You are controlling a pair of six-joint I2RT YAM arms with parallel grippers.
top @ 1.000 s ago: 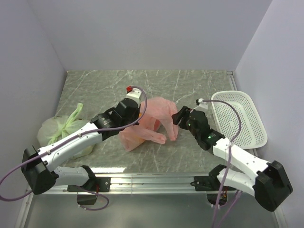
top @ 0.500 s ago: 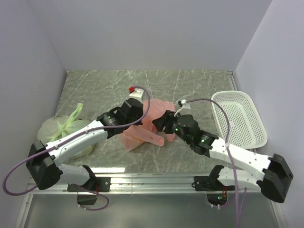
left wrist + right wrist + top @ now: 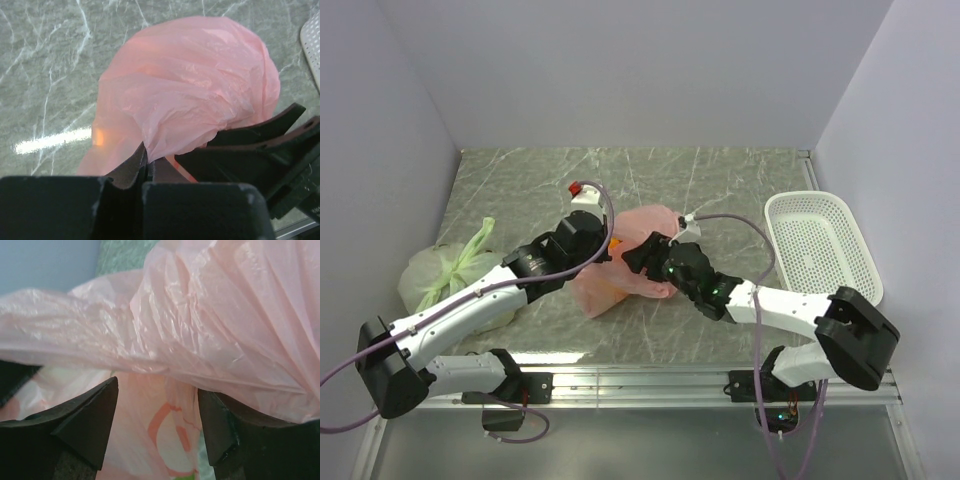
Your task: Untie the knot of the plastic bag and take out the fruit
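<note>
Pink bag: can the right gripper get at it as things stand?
Probably yes: the right gripper is open, with film of the pink bag filling the gap between its jaws; nothing else is in the way.
</note>
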